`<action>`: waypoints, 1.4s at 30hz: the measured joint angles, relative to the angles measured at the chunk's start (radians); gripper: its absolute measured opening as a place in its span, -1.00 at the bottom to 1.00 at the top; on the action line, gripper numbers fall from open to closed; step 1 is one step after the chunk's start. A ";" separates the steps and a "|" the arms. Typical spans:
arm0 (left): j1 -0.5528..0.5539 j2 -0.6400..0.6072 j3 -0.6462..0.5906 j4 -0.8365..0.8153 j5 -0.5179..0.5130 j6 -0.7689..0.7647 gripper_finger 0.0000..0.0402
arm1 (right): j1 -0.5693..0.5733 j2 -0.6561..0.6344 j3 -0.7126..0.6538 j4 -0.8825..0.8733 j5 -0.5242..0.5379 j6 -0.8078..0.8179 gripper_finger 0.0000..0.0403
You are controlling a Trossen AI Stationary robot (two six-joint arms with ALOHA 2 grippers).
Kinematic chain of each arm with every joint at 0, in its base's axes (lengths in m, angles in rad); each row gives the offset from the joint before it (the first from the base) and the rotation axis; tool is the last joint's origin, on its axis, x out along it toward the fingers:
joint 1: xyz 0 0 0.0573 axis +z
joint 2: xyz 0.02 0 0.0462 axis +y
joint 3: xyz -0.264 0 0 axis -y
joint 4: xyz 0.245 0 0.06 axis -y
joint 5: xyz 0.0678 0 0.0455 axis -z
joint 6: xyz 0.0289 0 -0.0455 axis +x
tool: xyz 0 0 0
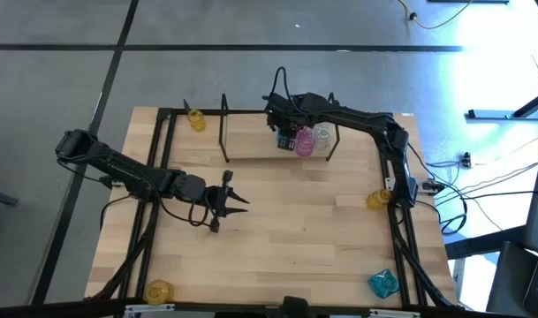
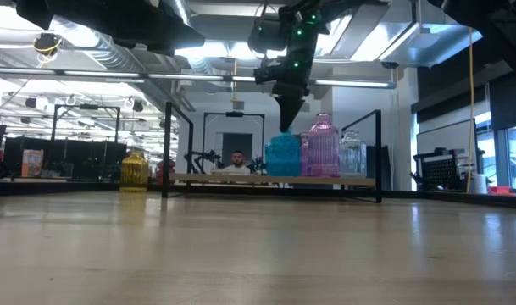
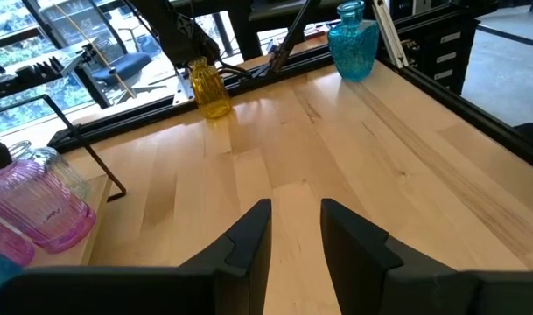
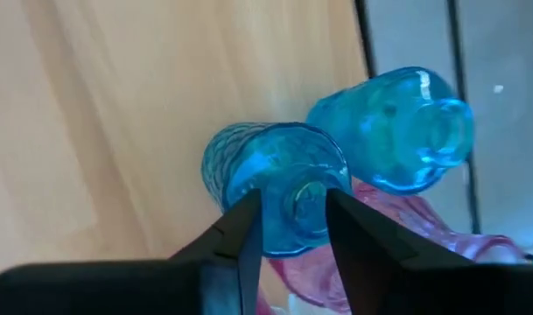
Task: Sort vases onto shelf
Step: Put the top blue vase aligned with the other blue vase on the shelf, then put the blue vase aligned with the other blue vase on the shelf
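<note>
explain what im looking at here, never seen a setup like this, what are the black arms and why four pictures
These are two robot arms at a wooden table, each ending in a two-finger gripper. One picture looks straight down, one looks level across the tabletop, and the other two come from cameras on each arm's wrist.

The job is putting small glass vases on the shelf, a low board at the table's far edge. The right gripper is over the shelf, its fingers either side of a blue vase, beside a pink vase and a clear vase.

The left gripper waits open over the middle of the table, holding nothing.

Loose yellow vases and a teal vase stand near the table's edges.
</note>
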State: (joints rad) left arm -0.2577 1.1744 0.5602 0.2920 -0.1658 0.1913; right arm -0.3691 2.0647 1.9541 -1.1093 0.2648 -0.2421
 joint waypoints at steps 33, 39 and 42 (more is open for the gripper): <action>0.000 0.000 0.000 -0.010 0.074 0.003 -0.53 | 0.151 -0.099 0.129 -0.197 -0.110 0.106 -0.38; 0.000 0.000 0.000 -0.011 0.074 0.002 -0.53 | 0.295 -0.167 0.129 -0.299 -0.188 0.209 -0.38; 0.000 0.000 0.000 -0.014 0.074 0.001 -0.53 | 0.377 -0.189 0.129 -0.321 -0.190 0.247 -0.38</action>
State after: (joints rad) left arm -0.2574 1.1744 0.5602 0.2775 -0.0914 0.1922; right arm 0.0079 1.8756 2.0834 -1.4306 0.0744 0.0045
